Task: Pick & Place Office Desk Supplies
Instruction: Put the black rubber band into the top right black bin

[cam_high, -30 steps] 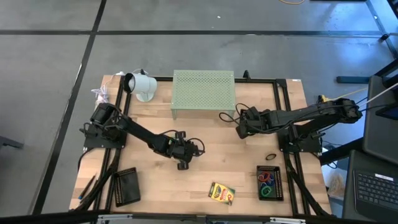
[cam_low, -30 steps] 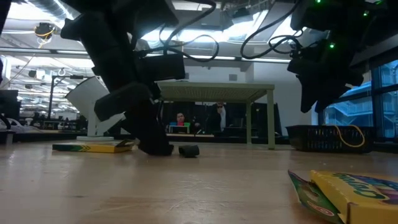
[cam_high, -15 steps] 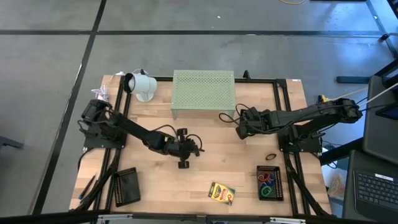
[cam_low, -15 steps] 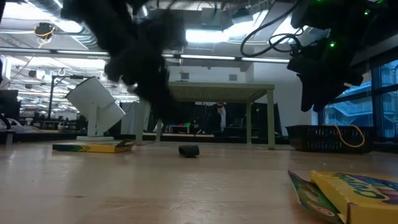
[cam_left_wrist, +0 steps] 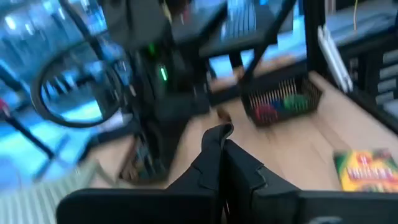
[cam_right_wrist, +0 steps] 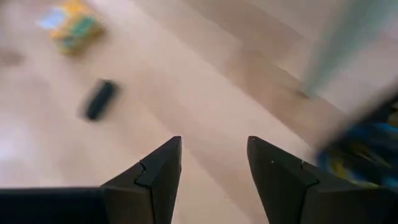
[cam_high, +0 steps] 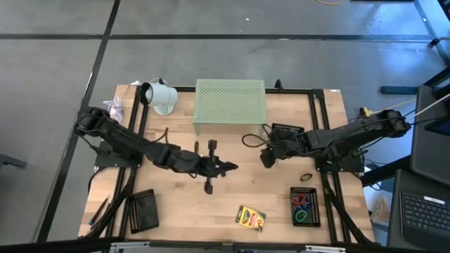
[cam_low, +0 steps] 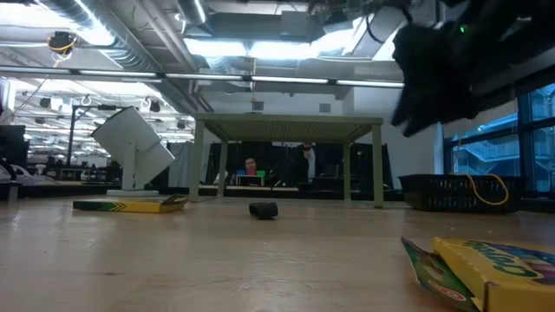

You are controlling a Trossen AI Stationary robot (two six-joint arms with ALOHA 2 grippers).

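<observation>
**A:** Which item is nearest, and how will it handle?

**B:** The small black clip (cam_high: 208, 187). It lies near the middle of the tabletop (cam_high: 176, 211), just beside the left gripper (cam_high: 226, 167) and between it and the crayon box (cam_high: 249, 218) by the front edge. I judge it light, hard and prone to skidding on the wood, so pinch it across its narrow width, from above.

**A:** And the grippers?

**B:** The left gripper's fingers look pressed together and empty. The right gripper (cam_high: 266, 159) hangs mid-table before the pale green perforated stand (cam_high: 230, 104), fingers spread, holding nothing. Its own view shows the clip ahead of it.

**A:** What's unclear?

**B:** Both wrist views are smeared, so the clip's exact shape escapes me. The rubber bands in the black tray (cam_high: 316, 204) at the right front corner overlap too much to count.
</observation>
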